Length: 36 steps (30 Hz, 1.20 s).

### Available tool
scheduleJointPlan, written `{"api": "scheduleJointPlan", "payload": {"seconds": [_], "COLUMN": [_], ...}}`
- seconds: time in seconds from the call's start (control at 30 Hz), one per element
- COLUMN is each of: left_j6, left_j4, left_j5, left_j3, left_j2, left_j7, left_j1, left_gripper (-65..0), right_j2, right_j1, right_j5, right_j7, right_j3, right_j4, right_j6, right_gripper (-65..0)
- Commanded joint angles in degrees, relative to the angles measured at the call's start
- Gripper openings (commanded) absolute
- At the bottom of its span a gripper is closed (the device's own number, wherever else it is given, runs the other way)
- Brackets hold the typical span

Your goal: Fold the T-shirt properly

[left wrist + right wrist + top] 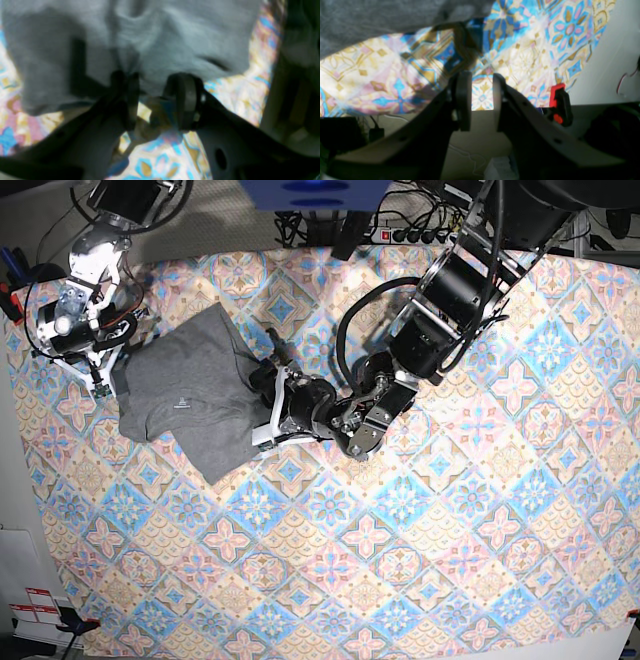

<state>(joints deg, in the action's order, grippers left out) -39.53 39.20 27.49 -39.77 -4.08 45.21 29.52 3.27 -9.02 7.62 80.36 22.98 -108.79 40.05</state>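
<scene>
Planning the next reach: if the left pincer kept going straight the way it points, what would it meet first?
Probably the T-shirt: the left pincer points at its near edge, one finger already at the fabric. Whether it touches yet is unclear.

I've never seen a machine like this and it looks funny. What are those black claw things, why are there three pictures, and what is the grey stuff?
It is a robot with two arms, and each arm ends in a claw called a gripper. One picture looks down from above. The other two come from small cameras on the robot's wrists, so you look out along the claws.

The grey stuff is a T-shirt, lying crumpled on a colourful patterned tablecloth. The robot is meant to fold it.

The left gripper is at the shirt's edge. One finger presses into the cloth, but there is a gap between the fingers, and the picture is too blurry to say whether it has hold of the shirt.

The right gripper is open and holds nothing. It waits over the tablecloth beside the shirt.
</scene>
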Motion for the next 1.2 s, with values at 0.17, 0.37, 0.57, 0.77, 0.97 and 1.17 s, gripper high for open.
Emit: {"api": "scheduleJointPlan", "payload": {"seconds": [0.17, 0.37, 0.57, 0.77, 0.97, 1.17], "left_j6": [-0.47, -0.47, -0.47, -0.47, -0.47, 0.1], "left_j4": [-12.96, -13.13, -13.4, -13.05, 6.29, 34.07], "left_j5": [1.48, 3.59, 14.58, 14.67, 14.84, 15.11], "left_j3": [0.16, 0.52, 0.25, -0.1, 0.16, 0.34], "left_j2": [-4.92, -4.92, -4.92, -4.85, 8.16, 24.43], "left_j7": [-9.47, -17.04, -26.18, -18.53, -11.67, -8.6], "left_j1": [6.66, 6.66, 6.66, 6.66, 0.24, -9.96], "left_gripper": [-42.2, -42.2, -42.1, -42.7, -42.8, -42.8], "right_j2": [0.64, 0.64, 0.64, 0.64, 0.82, 3.02], "right_j1": [-0.52, -0.52, -0.52, -0.52, -0.52, -0.61], "right_j5": [0.34, 0.43, 0.43, 0.43, 0.51, 7.99], "right_j7": [-0.36, -0.36, -0.36, -0.36, -0.36, -0.36], "right_j3": [0.18, 0.18, 0.18, 4.14, 15.83, 18.03], "right_j4": [-1.14, -1.32, -1.32, -1.49, -1.49, -1.4], "right_j6": [-0.05, -0.05, -0.05, -0.05, -0.05, -0.05], "right_gripper": [-50.8, -50.8, -50.8, -50.8, -50.8, -50.8]}}
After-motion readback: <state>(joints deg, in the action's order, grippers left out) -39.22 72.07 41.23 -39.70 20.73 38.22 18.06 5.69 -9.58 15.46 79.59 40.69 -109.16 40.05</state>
